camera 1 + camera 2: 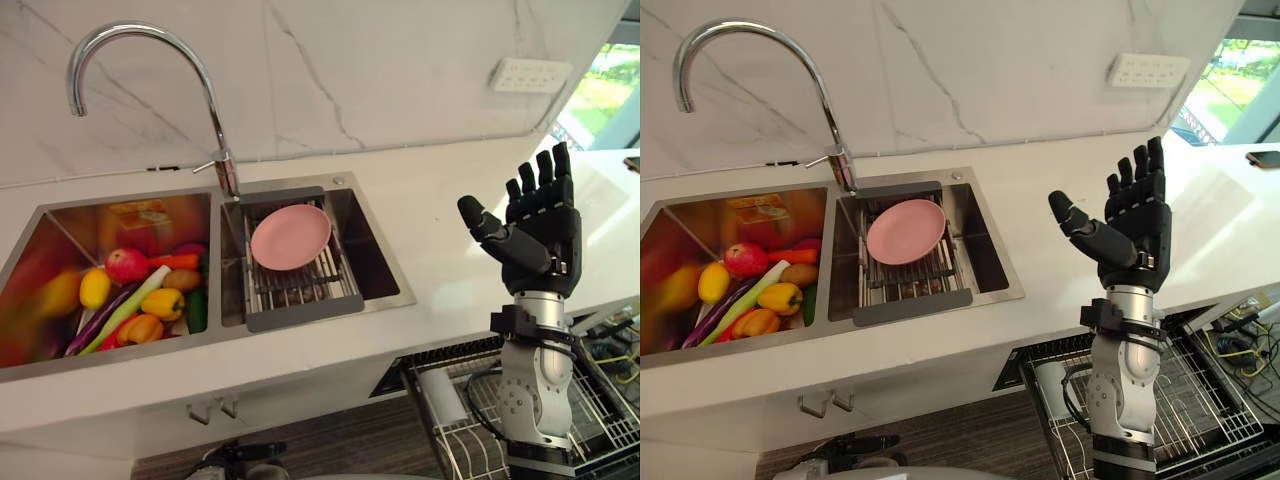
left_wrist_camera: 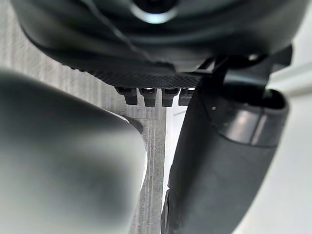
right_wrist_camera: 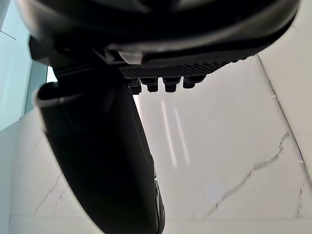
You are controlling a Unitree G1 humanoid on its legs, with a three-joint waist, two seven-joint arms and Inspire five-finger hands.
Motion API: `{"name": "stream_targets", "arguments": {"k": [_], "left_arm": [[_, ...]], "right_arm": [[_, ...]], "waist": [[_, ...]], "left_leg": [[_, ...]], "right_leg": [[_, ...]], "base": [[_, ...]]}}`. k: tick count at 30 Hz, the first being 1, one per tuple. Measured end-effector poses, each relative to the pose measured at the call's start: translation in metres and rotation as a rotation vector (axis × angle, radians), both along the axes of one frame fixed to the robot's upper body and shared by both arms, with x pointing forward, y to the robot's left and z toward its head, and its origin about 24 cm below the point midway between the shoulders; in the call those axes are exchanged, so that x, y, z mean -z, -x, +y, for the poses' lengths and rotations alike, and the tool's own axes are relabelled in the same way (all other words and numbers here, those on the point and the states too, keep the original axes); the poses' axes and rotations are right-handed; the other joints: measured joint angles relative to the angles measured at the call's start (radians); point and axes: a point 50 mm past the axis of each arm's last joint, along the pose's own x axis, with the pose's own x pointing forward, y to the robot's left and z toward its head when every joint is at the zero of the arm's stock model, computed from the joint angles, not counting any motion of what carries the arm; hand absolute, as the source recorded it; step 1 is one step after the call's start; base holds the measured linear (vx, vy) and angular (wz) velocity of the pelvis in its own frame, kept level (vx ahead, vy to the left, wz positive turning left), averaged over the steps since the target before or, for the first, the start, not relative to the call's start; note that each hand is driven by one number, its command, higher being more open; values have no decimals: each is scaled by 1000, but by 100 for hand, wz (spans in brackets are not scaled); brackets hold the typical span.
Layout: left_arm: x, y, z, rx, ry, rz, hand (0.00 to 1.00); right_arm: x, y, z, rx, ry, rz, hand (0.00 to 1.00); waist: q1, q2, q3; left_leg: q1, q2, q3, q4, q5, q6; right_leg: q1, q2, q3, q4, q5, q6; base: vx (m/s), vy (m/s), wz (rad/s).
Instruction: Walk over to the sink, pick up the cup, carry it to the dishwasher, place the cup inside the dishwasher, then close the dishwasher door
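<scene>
Above the white bench (image 1: 440, 190), right of the steel sink (image 1: 366, 246), the right hand (image 1: 541, 236) stands spread wide, empty.

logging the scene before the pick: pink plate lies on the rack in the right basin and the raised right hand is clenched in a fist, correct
Not the fist: the left eye view shows the raised right hand open, fingers straight. The pink plate does lie on the rack in the right basin.
</scene>
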Motion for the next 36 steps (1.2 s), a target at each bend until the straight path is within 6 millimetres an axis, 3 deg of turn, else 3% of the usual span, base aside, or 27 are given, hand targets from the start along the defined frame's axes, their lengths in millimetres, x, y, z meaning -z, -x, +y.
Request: {"name": "stream_targets", "arguments": {"k": [3, 8, 9, 11, 12, 13, 15, 18, 19, 27, 30, 34, 35, 36], "left_arm": [[1, 3, 2, -63, 11, 1, 100], [1, 4, 2, -124, 15, -1, 100], [1, 6, 0, -151, 25, -2, 100], [1, 6, 1, -153, 20, 1, 100], [0, 4, 7, -162, 3, -6, 100], [-1, 1, 8, -177, -10, 0, 100], [1, 6, 4, -198, -3, 10, 100], [1, 14, 11, -201, -21, 27, 100], [2, 31, 16, -168, -33, 50, 100], [3, 32, 14, -214, 14, 39, 100], [3, 31, 12, -268, 90, 18, 100], [1, 21, 11, -279, 185, -53, 100], [-1, 17, 10, -258, 216, -89, 100], [-1, 18, 11, -252, 223, -95, 100]], "right_arm": [[11, -9, 10, -47, -9, 50, 100], [20, -13, 15, -63, -20, 104, 100], [20, -13, 15, -58, -24, 104, 100], [19, -13, 13, -46, -25, 101, 100], [17, -12, 12, -29, -38, 92, 100], [17, -9, 4, 3, -35, 95, 100], [23, -1, -6, 63, -55, 121, 100], [30, 3, -8, 85, -65, 152, 100], [47, -1, 9, 26, -95, 218, 100], [49, -2, 14, 6, -95, 225, 100], [46, -4, 25, -36, -94, 231, 100], [39, -7, 38, -56, -110, 234, 100], [37, -9, 38, -28, -114, 240, 100], [38, -9, 38, -11, -120, 245, 100]], "waist": [[3, 0, 0], [25, 14, 8], [22, 14, 12], [7, 17, 16], [-4, -44, 21], [-7, -13, 39], [-12, 19, 45], [-11, 23, 41], [-28, 46, 80], [-27, 57, 77], [-9, 55, 82], [44, 47, 87], [57, 24, 100], [58, 15, 97]], "left_leg": [[2, 12, 37, -84, 73, 3], [24, 15, 52, -183, 165, 7], [15, 16, 115, -210, 149, 41], [-1, 12, 203, -210, 109, 80], [-16, -12, 310, -158, 76, 110], [-62, 32, 388, 69, 31, 111], [-74, 45, 378, 121, -31, 65], [-46, 8, 359, 20, 23, 74], [50, 26, 329, -238, 189, 35], [6, 39, 325, -237, 204, 43], [-16, 39, 321, -226, 210, 50], [-96, 16, 306, -95, 146, 59], [-103, -21, 310, -40, 108, 87], [-107, -43, 319, -3, 80, 98]], "right_leg": [[7, 12, -38, -42, 29, 12], [16, 16, -81, -59, 28, 12], [17, 5, -115, -66, 8, 11], [27, -14, -158, -97, 0, 9], [37, -75, -192, -148, -43, -15], [49, -74, -220, -135, -60, 24], [63, -61, -242, -107, -78, 36], [53, -61, -211, -106, -70, 27], [30, -7, -116, -77, -45, 49], [-2, 6, -115, -117, -41, 35], [-16, 6, -120, -126, -30, 26], [-30, -21, -151, -102, -47, 28], [-37, -71, -166, -46, -110, 26], [-36, -97, -178, -19, -131, 35]], "base": [[-49, 41, 44], [-134, 7, 27], [-210, 6, 33], [-179, 8, 46], [-176, 6, 61], [-153, 8, 62], [-103, 9, 59], [-80, 5, 32], [-43, -6, 2], [-63, 2, -1], [14, 7, 4], [65, 32, 22], [97, 91, 36], [184, 99, 50]]}}
